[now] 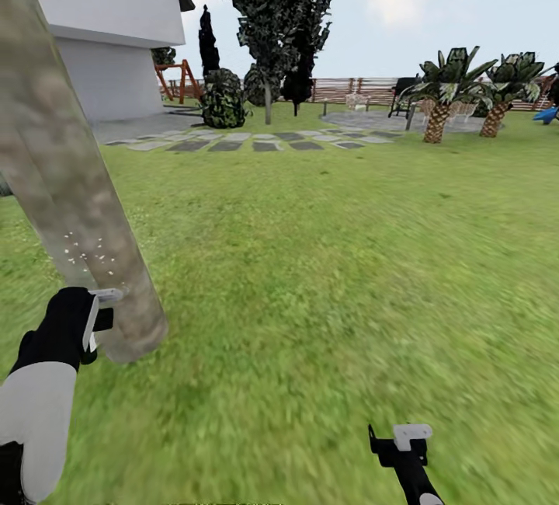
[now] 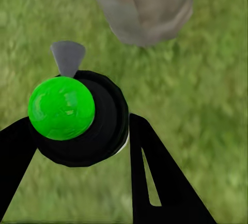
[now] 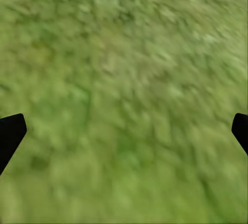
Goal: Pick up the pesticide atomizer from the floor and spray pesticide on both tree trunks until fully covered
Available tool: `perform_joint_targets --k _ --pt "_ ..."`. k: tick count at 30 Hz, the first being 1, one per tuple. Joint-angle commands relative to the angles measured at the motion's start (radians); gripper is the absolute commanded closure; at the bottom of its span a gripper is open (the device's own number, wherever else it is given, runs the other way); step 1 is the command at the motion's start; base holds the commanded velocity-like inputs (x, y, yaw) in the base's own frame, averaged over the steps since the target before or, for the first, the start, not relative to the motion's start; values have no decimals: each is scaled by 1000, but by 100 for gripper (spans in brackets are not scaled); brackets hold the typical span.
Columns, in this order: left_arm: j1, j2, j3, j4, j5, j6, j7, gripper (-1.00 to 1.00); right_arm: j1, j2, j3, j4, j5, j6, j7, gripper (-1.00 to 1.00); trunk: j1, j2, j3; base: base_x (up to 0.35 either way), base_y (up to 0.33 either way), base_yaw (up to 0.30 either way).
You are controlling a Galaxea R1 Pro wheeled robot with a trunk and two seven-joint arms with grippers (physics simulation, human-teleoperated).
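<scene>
A thick, mottled grey-tan tree trunk (image 1: pixel 70 179) leans across the left of the head view, and its base (image 2: pixel 144 6) meets the grass. White pesticide specks (image 1: pixel 81 252) dot the bark low down. My left gripper (image 1: pixel 97 320) hovers right beside the trunk's foot, shut on the pesticide atomizer (image 2: pixel 82 123), a black round bottle with a bright green spot and a grey nozzle. My right gripper (image 1: pixel 405 443) hangs open over bare lawn (image 3: pixel 124 79), low at the right, with nothing between its black fingertips (image 3: pixel 10 133).
Grass stretches ahead to a stepping-stone path (image 1: pixel 248 140). A white house (image 1: pixel 109 23) stands at the back left. A tall dark-leaved tree (image 1: pixel 272 15) and bushes (image 1: pixel 223 99) stand beyond the path. Two palms (image 1: pixel 439 97) and a slatted fence (image 1: pixel 349 89) are at the far right.
</scene>
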Motion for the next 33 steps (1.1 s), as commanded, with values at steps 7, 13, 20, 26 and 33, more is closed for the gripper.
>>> perform_joint_targets --k 7,13,20,26,33 --pt "4 -1 0 19 3 2 7 100 0 0 8 1 1 -1 -9 -100 0 0 -10 0 0 155" --pt "33 -2 -1 36 4 -1 8 100 0 0 8 1 1 -1 -9 -100 0 0 -16 119 -185 116" --pt "33 -1 -1 35 4 -1 8 100 0 0 9 1 2 -1 -9 -100 0 0 -16 160 -244 6" --pt "33 -1 0 28 4 -1 8 100 0 -1 8 1 2 -1 -9 -100 0 0 -16 166 -244 0" --pt "33 0 2 21 4 -1 8 100 0 -1 8 2 2 -1 -9 -100 0 0 -16 123 -251 87"
